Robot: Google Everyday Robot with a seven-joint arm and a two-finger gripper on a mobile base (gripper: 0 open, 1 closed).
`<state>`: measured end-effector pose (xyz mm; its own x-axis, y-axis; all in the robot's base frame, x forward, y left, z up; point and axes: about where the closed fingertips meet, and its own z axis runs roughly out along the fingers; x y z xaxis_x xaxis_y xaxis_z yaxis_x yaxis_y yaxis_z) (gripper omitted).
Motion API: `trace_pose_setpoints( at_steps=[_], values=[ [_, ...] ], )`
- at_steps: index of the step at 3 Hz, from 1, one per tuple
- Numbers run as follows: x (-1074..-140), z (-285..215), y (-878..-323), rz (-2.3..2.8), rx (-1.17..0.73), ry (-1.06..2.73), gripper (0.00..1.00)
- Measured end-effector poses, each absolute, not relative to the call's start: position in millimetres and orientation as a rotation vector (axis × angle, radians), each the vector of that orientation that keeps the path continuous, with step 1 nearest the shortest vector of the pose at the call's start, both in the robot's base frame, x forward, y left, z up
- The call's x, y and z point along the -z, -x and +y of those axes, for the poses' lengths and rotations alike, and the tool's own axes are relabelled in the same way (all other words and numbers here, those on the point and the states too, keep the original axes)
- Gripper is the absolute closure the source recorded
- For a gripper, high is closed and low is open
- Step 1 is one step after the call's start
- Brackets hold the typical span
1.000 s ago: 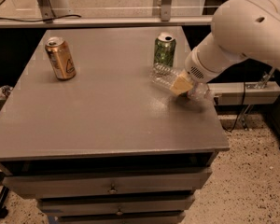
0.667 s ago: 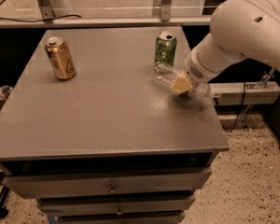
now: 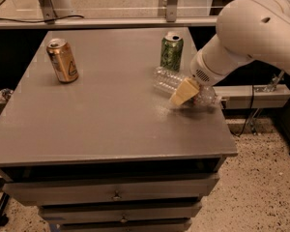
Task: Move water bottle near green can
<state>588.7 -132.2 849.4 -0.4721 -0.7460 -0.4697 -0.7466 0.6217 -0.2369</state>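
Note:
The water bottle is clear ribbed plastic and lies on its side on the grey table, just in front and to the right of the green can. The green can stands upright at the table's back right. My gripper comes in from the right on the white arm and sits over the bottle's middle. Its cream finger presses the bottle's near side, and the jaws are open. The bottle's right end sticks out past the gripper near the table's right edge.
A gold-orange can stands upright at the table's back left. The table's right edge is close to the bottle. Drawers sit below the table top. A rail runs behind the table.

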Motion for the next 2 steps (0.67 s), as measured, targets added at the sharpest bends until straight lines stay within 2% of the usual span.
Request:
trace_pose_setpoints(
  at_steps=[2],
  values=[
    [-854.2, -136.6, -587.1, 2.302, -0.015, 1.151, 0.0]
  ],
)
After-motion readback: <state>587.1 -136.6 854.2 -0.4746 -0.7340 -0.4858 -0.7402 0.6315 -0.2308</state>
